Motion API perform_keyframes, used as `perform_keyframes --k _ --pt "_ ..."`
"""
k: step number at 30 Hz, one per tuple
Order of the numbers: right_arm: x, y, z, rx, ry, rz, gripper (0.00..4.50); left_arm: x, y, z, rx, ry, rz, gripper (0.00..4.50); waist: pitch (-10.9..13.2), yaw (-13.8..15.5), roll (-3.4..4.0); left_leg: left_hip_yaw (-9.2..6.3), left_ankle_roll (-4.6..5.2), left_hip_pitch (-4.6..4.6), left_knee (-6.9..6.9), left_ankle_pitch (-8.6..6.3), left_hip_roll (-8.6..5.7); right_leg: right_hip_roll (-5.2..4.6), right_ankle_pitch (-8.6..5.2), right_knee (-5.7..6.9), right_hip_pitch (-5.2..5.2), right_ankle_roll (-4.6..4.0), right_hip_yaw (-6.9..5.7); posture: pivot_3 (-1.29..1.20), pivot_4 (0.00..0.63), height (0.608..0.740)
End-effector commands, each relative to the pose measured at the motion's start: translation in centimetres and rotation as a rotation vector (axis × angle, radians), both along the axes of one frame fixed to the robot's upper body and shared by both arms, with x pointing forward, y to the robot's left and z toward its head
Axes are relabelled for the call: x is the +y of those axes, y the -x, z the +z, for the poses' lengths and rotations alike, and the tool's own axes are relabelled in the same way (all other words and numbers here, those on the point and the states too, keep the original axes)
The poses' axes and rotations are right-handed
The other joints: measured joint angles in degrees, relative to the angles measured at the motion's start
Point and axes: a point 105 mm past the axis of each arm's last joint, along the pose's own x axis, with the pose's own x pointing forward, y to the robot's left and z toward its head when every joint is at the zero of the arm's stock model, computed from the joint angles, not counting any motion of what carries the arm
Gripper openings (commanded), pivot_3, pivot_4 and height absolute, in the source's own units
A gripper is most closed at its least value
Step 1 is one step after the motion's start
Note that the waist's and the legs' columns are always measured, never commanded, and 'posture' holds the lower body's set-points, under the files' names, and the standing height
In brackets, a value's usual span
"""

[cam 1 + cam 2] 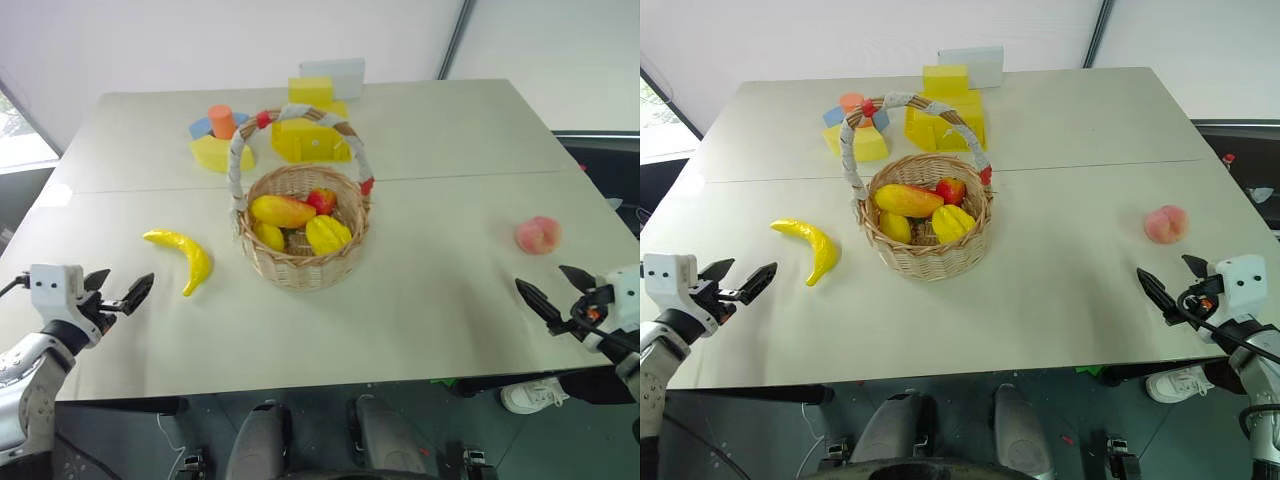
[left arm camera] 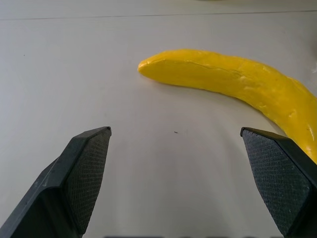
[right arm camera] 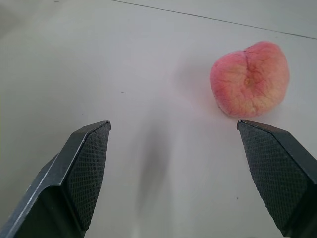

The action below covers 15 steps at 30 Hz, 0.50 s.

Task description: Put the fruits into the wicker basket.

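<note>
Nearest the table's (image 1: pixel 420 330) front edge: left gripper (image 1: pixel 120 293) and right gripper (image 1: pixel 556 290) are held low and level at either side, both spread wide, nothing gripped.

Just past the left gripper, the banana (image 1: pixel 183 257) is lying flat on the table, not yet touched; its near end is cut off in the left wrist view. Ahead of the right gripper and off to its outer side, the peach (image 1: pixel 538 235) is sitting alone, also untouched.

Mid-table, between the two: the basket (image 1: pixel 300 262), upright, handle arched over. Yellow and red fruit pieces are already inside; exact count can't be made out, as they overlap.

Step judged: reach-in for the last two fruits. Next move calls for each gripper to be advanced and centred on its fruit before closing; the peach is off-axis, so a sideways correction is needed.

Far side: foam blocks (image 1: pixel 222 137) and a yellow box (image 1: pixel 312 140), partly hidden behind the handle.
</note>
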Motion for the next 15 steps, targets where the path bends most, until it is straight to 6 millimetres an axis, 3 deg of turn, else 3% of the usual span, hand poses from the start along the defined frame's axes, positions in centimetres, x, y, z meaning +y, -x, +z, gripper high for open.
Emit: perform_keyframes --k 1,11,15 --pt "0.1 -0.2 1.0 -0.048 0.018 0.005 4.29 0.0 -0.1 0.8 -0.023 -0.01 -0.006 4.5 0.0 0.0 0.0 0.0 0.0 0.0 0.0 0.0 0.0 0.0 0.0 0.0 0.0 0.01 0.0 0.0 0.15 0.74" --pt "1.2 -0.9 2.5 -0.084 0.047 0.069 4.29 -0.9 -0.8 1.8 -0.017 -0.046 -0.027 4.5 0.0 0.0 0.0 0.0 0.0 0.0 0.0 0.0 0.0 0.01 0.08 0.01 0.0 0.14 0.0 0.0 0.15 0.74" --pt "3.7 -1.5 4.7 -0.108 0.089 0.212 4.29 -2.2 -2.5 4.4 -0.063 -0.035 -0.008 4.5 0.0 0.1 0.0 0.0 0.0 0.0 0.01 0.0 0.0 0.01 0.08 0.02 0.0 0.15 0.0 0.0 0.15 0.74"
